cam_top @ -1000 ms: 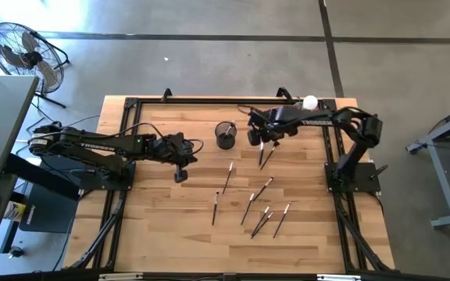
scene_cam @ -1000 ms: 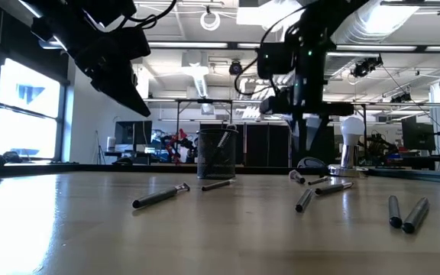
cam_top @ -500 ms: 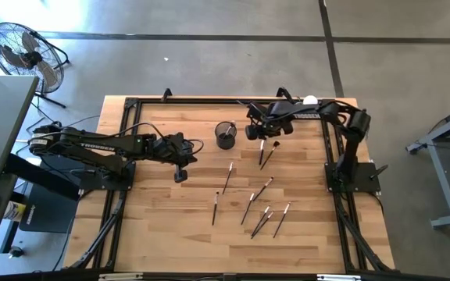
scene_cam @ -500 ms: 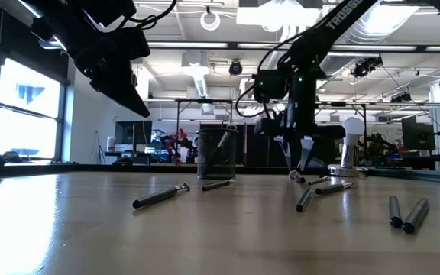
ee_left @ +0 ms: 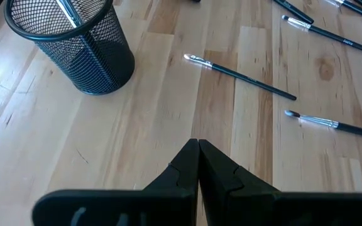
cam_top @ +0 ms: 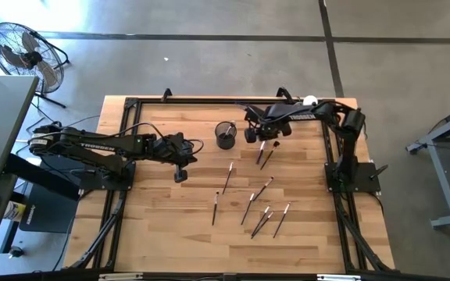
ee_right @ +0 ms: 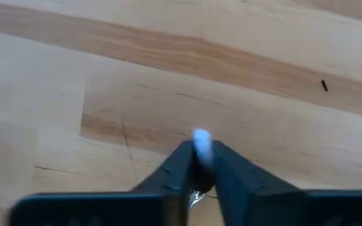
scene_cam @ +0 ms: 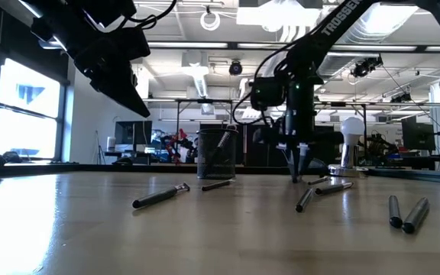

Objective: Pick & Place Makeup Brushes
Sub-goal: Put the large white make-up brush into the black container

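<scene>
The right gripper [cam_top: 261,144] pointed down at the table [cam_top: 155,226] just right of the mesh cup [cam_top: 225,135], at the far end of a pair of brushes. Its fingers [ee_right: 175,166] had closed narrowly on the pale tip of one brush [ee_right: 200,141], which sat pinched between them just above the wood. In the low view that gripper [scene_cam: 296,169] reached almost to the table surface.

The left gripper [cam_top: 180,175] hovered over the table left of the cup, its fingers [ee_left: 181,172] pressed together on nothing.

One brush [ee_left: 65,14] stood tilted inside the cup [ee_left: 74,50]. The other brushes [cam_top: 248,207] lay scattered on the table, in front of the cup and toward the right side: one [cam_top: 228,176] near the centre, another [cam_top: 215,208] below it, and a cluster [cam_top: 270,219] nearer the front edge. A glass with a white ball [cam_top: 310,101] stood at the far right corner.
</scene>
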### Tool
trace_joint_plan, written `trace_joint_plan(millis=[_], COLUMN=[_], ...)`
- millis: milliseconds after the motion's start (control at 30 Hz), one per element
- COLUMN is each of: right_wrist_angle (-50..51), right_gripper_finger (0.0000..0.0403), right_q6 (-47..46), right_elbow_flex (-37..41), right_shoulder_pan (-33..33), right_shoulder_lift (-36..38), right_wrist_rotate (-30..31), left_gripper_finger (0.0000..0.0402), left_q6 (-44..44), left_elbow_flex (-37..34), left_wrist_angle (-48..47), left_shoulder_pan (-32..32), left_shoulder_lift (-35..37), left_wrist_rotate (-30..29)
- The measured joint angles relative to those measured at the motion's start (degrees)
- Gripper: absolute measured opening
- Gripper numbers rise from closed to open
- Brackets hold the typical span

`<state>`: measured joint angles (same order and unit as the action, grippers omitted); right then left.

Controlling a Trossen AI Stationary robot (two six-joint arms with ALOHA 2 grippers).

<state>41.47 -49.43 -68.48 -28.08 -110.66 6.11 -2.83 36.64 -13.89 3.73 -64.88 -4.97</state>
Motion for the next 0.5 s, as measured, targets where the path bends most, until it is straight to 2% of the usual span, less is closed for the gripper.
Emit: trace_joint_plan(millis=[67,267,500], right_wrist_angle=[0.0,1.3,3.0], right_gripper_finger=[0.0012,0.0009,0.0004], right_q6=[2.1,5.8,8.0], right_elbow_flex=[0.1,0.3,0.3], right_shoulder_pan=[0.5,1.8,6.9], right_shoulder_lift=[0.2,2.8,11.3], right_wrist_rotate=[1.8,5.0,16.6], left_gripper_finger=[0.0,0.0,0.0], left_q6=[-0.1,-0.5,-2.4], left_elbow_flex=[0.0,0.0,0.0], left_wrist_angle=[0.0,-0.1,-1.7], left_shoulder_pan=[0.0,0.0,0.0], left_shoulder_lift=[0.0,0.0,0.0], left_wrist_rotate=[0.0,0.0,0.0])
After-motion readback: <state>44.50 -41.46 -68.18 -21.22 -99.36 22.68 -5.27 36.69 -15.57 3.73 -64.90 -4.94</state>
